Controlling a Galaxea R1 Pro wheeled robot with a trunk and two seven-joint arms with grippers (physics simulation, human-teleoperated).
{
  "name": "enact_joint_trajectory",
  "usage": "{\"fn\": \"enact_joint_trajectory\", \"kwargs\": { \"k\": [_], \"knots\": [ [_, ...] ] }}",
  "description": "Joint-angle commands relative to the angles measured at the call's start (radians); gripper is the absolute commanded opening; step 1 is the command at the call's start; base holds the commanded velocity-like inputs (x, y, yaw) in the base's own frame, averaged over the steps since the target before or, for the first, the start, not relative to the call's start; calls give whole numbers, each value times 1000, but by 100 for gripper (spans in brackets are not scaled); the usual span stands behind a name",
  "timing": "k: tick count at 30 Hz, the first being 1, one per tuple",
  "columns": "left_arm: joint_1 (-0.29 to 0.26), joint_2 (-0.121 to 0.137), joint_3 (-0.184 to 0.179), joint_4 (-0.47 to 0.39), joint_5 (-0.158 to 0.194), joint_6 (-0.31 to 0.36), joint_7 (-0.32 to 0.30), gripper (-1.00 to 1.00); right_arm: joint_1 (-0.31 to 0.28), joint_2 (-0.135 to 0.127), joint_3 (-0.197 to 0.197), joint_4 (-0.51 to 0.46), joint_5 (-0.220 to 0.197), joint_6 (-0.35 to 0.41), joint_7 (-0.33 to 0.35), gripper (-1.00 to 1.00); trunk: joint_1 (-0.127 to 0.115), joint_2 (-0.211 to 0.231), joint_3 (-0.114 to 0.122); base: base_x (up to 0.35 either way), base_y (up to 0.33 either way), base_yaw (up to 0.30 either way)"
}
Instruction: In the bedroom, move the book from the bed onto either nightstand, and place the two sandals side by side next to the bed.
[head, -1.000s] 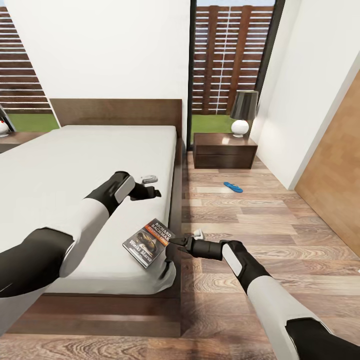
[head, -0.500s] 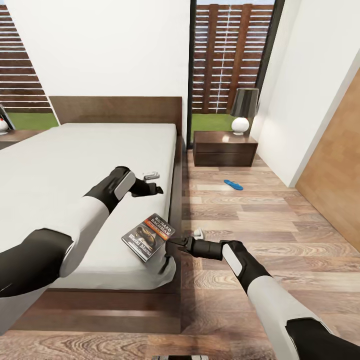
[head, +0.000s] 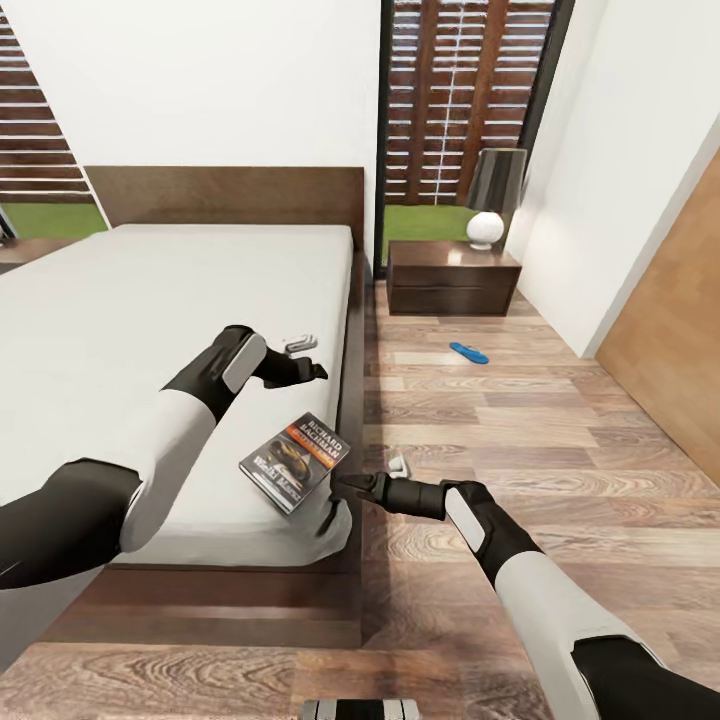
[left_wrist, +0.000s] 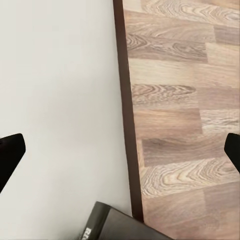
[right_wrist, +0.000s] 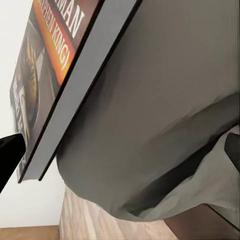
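Head view: the right end effector (head: 335, 487), fingers spread, reaches level toward the near corner of the bed (head: 150, 300), just beside the book (head: 294, 462) lying flat on the mattress edge. The left end effector (head: 312, 371), also spread, hovers over the mattress farther up. One blue sandal (head: 468, 352) lies on the floor near the nightstand (head: 452, 281).

The book (head: 295, 462) has a dark cover with white lettering, an orange band and a dark picture, lying on the off-white mattress of the dark brown bed (head: 345, 340). 1 bright blue sandal (head: 468, 352) lies on the light brown wood-plank floor (head: 560, 440), near a dark brown nightstand (head: 452, 280) bearing a white lamp (head: 490, 198) with a black shade
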Motion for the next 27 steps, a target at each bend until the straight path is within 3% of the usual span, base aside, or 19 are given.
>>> {"fn": "enact_joint_trajectory", "kwargs": {
  "k": [1, 6, 27],
  "knots": [
    [-1, 1, -4, -1, 6, 3, 4, 100, 0, 0, 2, 0, -6, 6, -1, 100, 0, -1, -5, 0, 0, 0],
    [-1, 1, -1, -3, 6, 3, 4, 100, 0, 0, 2, 0, -6, 4, -1, 100, 2, -2, -24, 0, 0, 0],
    [-1, 0, -1, -5, 8, 3, 3, 100, 0, -2, 0, 0, -9, -18, 11, 100, 2, -2, -24, 0, 0, 0]
  ]
}}
